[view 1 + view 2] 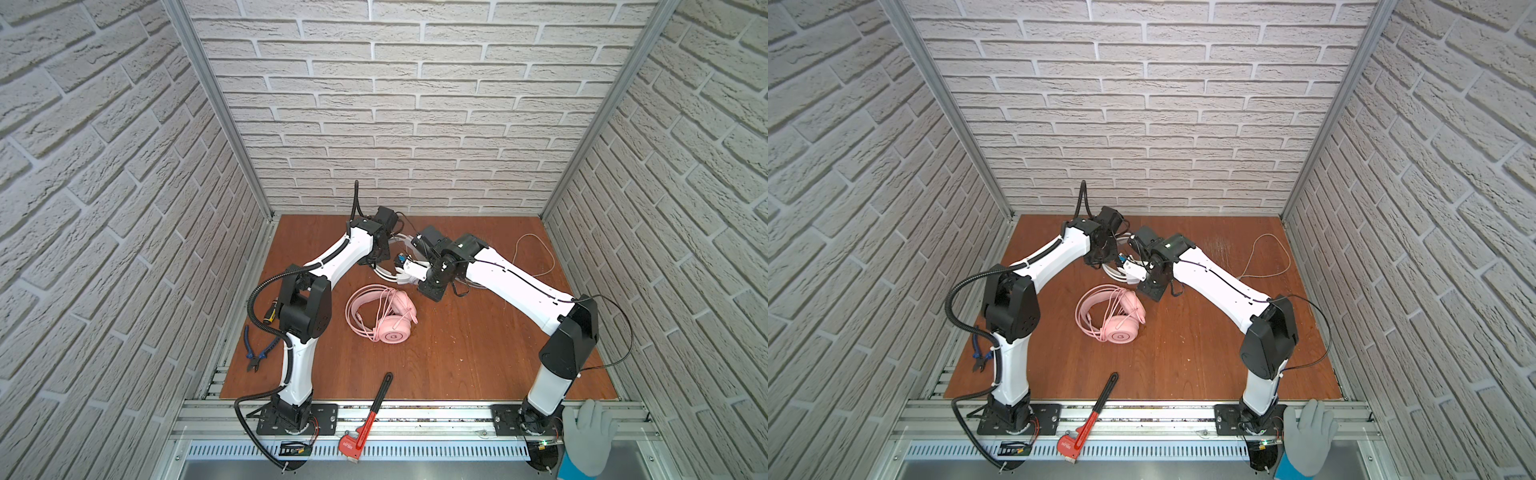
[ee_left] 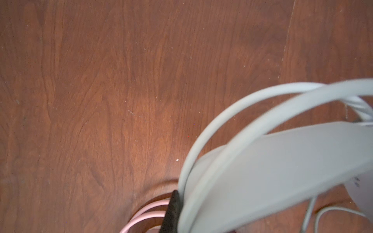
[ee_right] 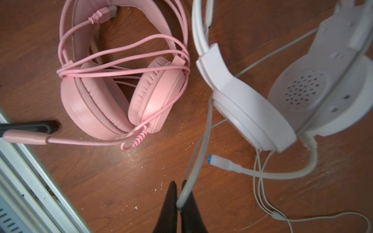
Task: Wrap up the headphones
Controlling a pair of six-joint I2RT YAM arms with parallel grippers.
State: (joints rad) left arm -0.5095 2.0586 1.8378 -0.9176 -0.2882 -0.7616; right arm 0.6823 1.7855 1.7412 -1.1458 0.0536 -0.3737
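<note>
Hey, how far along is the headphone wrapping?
Done: the pink headset lies with its cable looped around it. In hand: the left gripper grips the white headset by its band, and the right gripper pinches the white cable. Left: a long loop trails loose on the table.

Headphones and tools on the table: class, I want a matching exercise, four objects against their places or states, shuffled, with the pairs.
1 pink headphones
2 white headphones
3 pipe wrench
4 blue-handled pliers

A lying across the front rail
B cable pinched by the right gripper
C cable wound around it
D near the table's left edge

Pairs: 1-C, 2-B, 3-A, 4-D
</note>
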